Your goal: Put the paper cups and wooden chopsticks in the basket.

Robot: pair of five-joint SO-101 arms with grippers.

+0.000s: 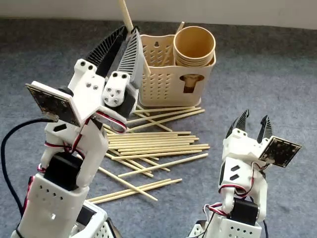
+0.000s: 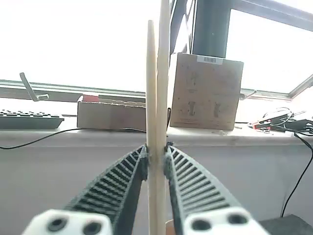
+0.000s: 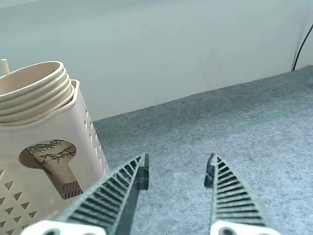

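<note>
Beside basket (image 1: 163, 84), gripper (image 1: 130, 32) aloft with chopsticks (image 1: 125, 15)

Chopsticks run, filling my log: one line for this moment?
left gripper: shut on chopsticks | right gripper: open | paper cups: in basket

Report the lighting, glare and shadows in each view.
Left wrist view: the windows are blown out to white, so the two pale wooden chopsticks and the ribbed black fingers of the left gripper clamping them stand backlit. High view: soft, even light, only thin shadows under the loose chopsticks on the grey carpet. Right wrist view: flat light, no glare on the beige plastic basket.
</note>
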